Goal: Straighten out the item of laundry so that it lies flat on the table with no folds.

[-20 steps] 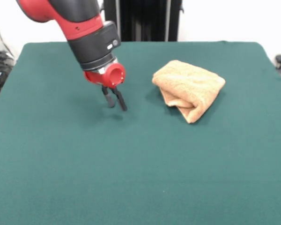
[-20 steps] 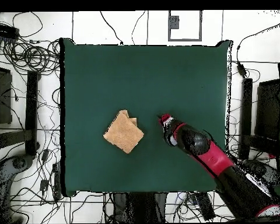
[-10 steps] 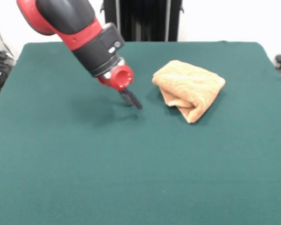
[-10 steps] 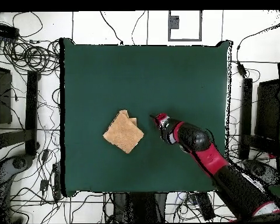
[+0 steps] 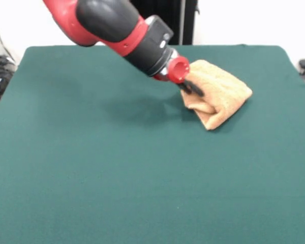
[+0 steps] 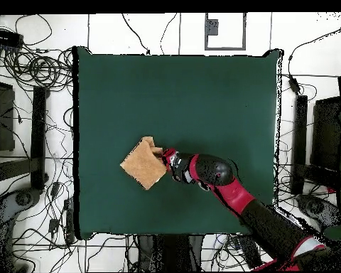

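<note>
The item of laundry (image 5: 222, 94) is an orange-tan towel folded into a thick bundle, lying right of centre on the dark green table (image 5: 91, 168). My gripper (image 5: 193, 89) is tilted low and pressed against the bundle's left side, over its folded layers. From above, the gripper (image 6: 165, 156) meets the right edge of the towel (image 6: 142, 165) on the table (image 6: 187, 92), left of centre. The arm's red and black wrist hides part of the bundle's edge.
Cables, stands and dark equipment (image 6: 38, 135) ring the table on the floor. A black upright frame (image 5: 157, 20) stands behind the table's far edge.
The arm swung from the bare cloth to the towel and now touches its side. The bundle has shifted slightly away from the gripper and looks more bunched.
</note>
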